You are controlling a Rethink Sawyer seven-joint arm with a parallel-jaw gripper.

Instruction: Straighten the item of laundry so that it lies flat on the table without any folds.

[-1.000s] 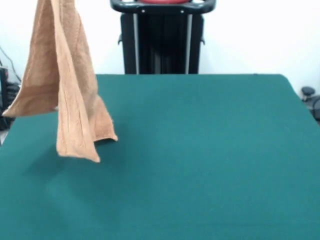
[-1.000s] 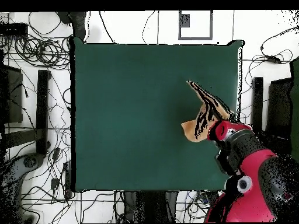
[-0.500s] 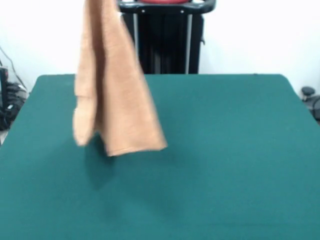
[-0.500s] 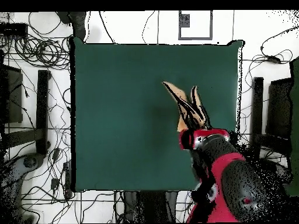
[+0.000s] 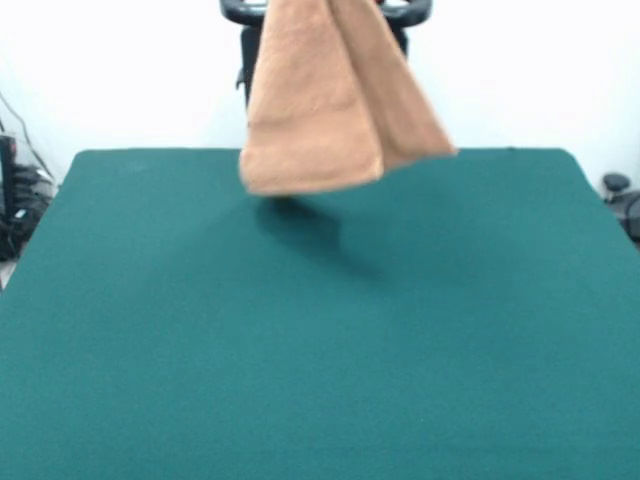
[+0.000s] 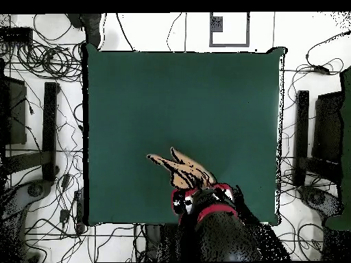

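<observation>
Front camera looks low across the table (image 5: 320,350); overhead looks straight down on it.

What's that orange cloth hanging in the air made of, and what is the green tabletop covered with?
The cloth looks like soft terry towelling: a matte, nubbly orange-tan surface that drapes in loose folds, with a flatter woven band near its lower hem. The table seems covered in a felt-like fabric: even dark green, dull, no shine or grain. Whether either is cotton or synthetic can't be told from here.
</observation>
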